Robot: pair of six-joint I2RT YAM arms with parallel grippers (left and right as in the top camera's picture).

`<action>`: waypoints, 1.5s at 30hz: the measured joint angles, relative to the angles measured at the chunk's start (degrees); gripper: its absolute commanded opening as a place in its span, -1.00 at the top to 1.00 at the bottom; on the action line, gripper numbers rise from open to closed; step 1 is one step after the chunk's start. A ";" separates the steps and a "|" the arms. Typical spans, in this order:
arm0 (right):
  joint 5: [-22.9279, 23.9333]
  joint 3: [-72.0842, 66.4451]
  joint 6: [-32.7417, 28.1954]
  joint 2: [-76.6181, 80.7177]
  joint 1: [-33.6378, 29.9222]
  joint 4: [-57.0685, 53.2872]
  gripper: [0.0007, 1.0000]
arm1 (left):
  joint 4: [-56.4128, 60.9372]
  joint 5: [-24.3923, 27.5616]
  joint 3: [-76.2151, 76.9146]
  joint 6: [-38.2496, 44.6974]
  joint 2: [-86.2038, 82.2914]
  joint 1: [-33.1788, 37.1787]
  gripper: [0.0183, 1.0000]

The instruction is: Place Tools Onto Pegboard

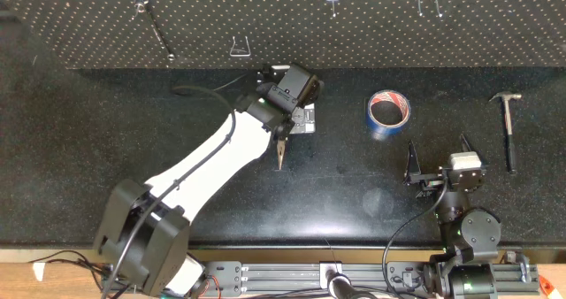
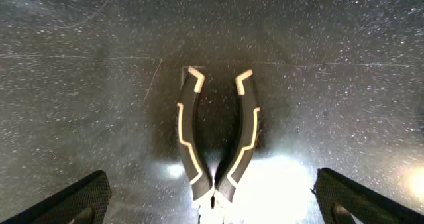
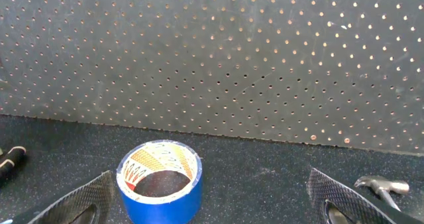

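Pegboard (image 1: 398,34) fills twelve o'clock of the worktop (image 1: 88,140), wrench (image 1: 157,32) hung at eleven. My left claw (image 2: 212,184) gapes wide above the pliers (image 2: 187,138) at centre: its wrist view gives their handles, which my arm covers from above. My right claw (image 3: 211,184), wide too, faces tape (image 3: 159,177); hammer (image 3: 381,183) at three, cropped.

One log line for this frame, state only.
left gripper: jaws open over pliers on table | right gripper: jaws open, facing tape | wrench on pegboard | hammer on table
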 measured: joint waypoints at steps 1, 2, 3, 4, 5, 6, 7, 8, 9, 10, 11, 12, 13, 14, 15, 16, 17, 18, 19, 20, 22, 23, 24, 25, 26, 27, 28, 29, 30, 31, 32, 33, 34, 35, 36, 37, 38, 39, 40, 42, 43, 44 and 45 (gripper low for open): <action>-0.02 0.00 0.00 0.00 -0.02 0.00 -0.89 | 0.81 0.68 0.00 -0.02 1.09 0.02 -0.99; -0.02 0.00 0.00 0.00 -0.02 0.00 -0.89 | 1.49 1.77 0.00 -0.07 1.92 0.28 -0.99; -0.02 0.00 0.00 0.00 -0.02 0.00 -0.89 | 2.16 2.64 0.00 -0.09 1.95 0.68 -0.99; 0.00 0.00 0.00 0.00 0.00 0.00 -0.89 | 2.34 3.45 0.00 -0.09 2.05 1.70 -0.99; 0.00 0.00 -0.02 0.00 0.00 0.00 -0.89 | 2.34 4.09 0.00 -0.09 2.16 2.38 -0.99; 0.00 0.00 0.00 0.00 0.00 0.00 -0.89 | 2.32 4.42 0.00 -0.07 2.16 2.75 -0.99; 0.00 0.00 0.00 0.00 0.00 0.00 -0.89 | 2.27 4.52 0.00 -0.07 2.16 3.10 -0.99; -0.02 0.00 0.00 0.00 0.00 0.00 -0.89 | 2.27 4.57 0.00 -0.07 2.32 3.96 -0.99; -0.02 0.00 -0.02 0.00 -0.02 0.00 -0.89 | 2.29 4.72 0.09 0.44 3.08 4.11 -0.99; -0.02 0.00 -0.02 0.00 0.00 0.00 -0.89 | 2.21 4.76 0.09 0.85 4.07 4.11 -0.99; 0.00 0.00 0.00 0.00 0.00 0.00 -0.89 | 2.14 4.98 0.09 1.27 5.01 4.11 -0.99; 0.00 0.00 0.00 0.02 0.00 0.00 -0.89 | 2.14 5.35 0.09 1.53 5.75 4.11 -0.99; -0.02 0.00 0.00 0.00 0.00 0.00 -0.89 | 2.14 5.53 0.09 2.67 5.75 4.11 -0.99; 0.00 0.00 0.00 0.00 0.00 0.00 -0.89 | 2.16 5.79 0.09 3.72 5.75 4.11 -1.00; 0.00 0.00 0.00 0.00 0.00 0.00 -0.89 | 2.60 5.81 0.09 4.33 5.75 4.11 -0.99; -0.02 0.00 0.00 0.00 -0.02 0.00 -0.89 | 3.13 5.81 0.09 4.55 5.75 4.11 -0.99; 0.00 0.00 0.00 0.00 -0.02 0.00 -0.89 | 3.54 5.81 0.09 4.57 5.75 4.17 -0.99; -0.02 0.00 0.00 0.00 0.00 0.00 -0.89 | 3.63 5.84 0.09 4.57 5.75 4.61 -0.99; -0.02 0.00 0.00 0.00 -0.02 0.00 -0.89 | 3.65 5.88 0.09 4.57 5.75 5.05 -0.99; -0.02 0.00 0.00 0.00 -0.02 0.00 -0.89 | 3.65 5.99 0.09 4.57 5.75 5.44 -0.99; 0.00 0.00 0.00 0.00 0.00 0.00 -0.89 | 3.69 6.01 0.09 4.72 5.81 5.44 -0.99; -0.02 0.00 0.00 0.00 0.00 0.00 -0.89 | 4.46 6.23 0.11 4.74 6.23 5.44 -0.99; -0.02 0.00 0.00 0.00 0.00 0.00 -0.89 | 5.11 6.78 0.11 4.74 7.10 5.44 -0.99; 0.00 0.00 0.00 0.00 0.00 0.00 -0.90 | 5.14 7.08 0.11 4.74 7.52 5.44 -0.99; 0.00 0.00 0.00 0.00 0.00 0.00 -0.89 | 5.16 7.30 0.11 4.74 7.78 5.44 -0.99; -0.02 0.00 0.00 0.00 0.00 0.00 -0.89 | 5.16 7.30 0.11 4.74 7.80 5.44 -0.99; 0.00 0.00 -0.02 0.00 0.00 0.00 -0.89 | 5.14 7.30 0.11 4.74 7.80 5.44 -0.99; 0.00 0.00 0.00 0.00 0.00 0.00 -0.89 | 5.29 7.30 0.11 4.74 7.82 5.44 -0.99; 0.00 0.00 0.00 0.00 0.00 0.00 -0.89 | 6.10 7.32 0.11 4.96 7.91 5.44 -0.99; 0.00 0.00 0.00 0.00 0.00 0.00 -0.89 | 6.47 7.32 0.11 5.18 8.07 5.44 -0.99; 0.00 0.00 -0.02 0.00 0.00 0.00 -0.89 | 6.62 7.32 0.11 5.18 8.37 5.44 -0.99; -0.02 0.00 0.00 0.00 -0.02 0.00 -0.89 | 6.67 7.32 0.13 5.18 8.70 5.44 -0.99; -0.02 0.00 -0.02 0.00 0.00 0.00 -0.89 | 6.71 7.32 0.13 5.20 8.98 5.44 -0.99; -0.02 0.00 -0.02 0.00 0.00 0.00 -0.89 | 6.80 7.32 0.13 5.20 9.11 5.44 -0.99; -0.02 0.00 0.00 0.00 0.00 0.00 -0.89 | 6.86 7.32 0.13 5.18 9.31 5.44 -0.99; -0.02 0.00 0.00 0.00 0.00 0.00 -0.89 | 6.88 7.32 0.13 5.20 9.40 5.44 -0.99; -0.02 0.00 0.00 0.00 0.00 0.00 -0.89 | 7.04 7.32 0.13 5.20 9.40 5.44 -0.99; -0.02 0.00 0.00 0.00 -0.02 0.00 -0.89 | 7.10 7.32 0.13 5.20 9.40 5.44 -0.99; 0.00 0.00 -0.02 0.00 0.00 0.00 -0.89 | 7.08 7.32 0.13 5.20 9.40 5.44 -0.99; -0.02 0.00 0.00 0.00 0.00 0.00 -0.89 | 7.10 7.32 0.13 5.20 9.40 5.44 -0.99; 0.00 0.00 0.00 0.00 0.00 0.00 -0.89 | 7.10 7.32 0.13 5.20 9.40 5.44 -0.99; -0.02 0.00 -0.02 0.00 -0.02 0.00 -0.89 | 7.10 7.32 0.13 5.20 9.40 5.44 -1.00; -0.02 0.00 0.00 0.00 -0.02 0.00 -0.89 | 7.10 7.32 0.13 5.20 9.40 5.44 -0.99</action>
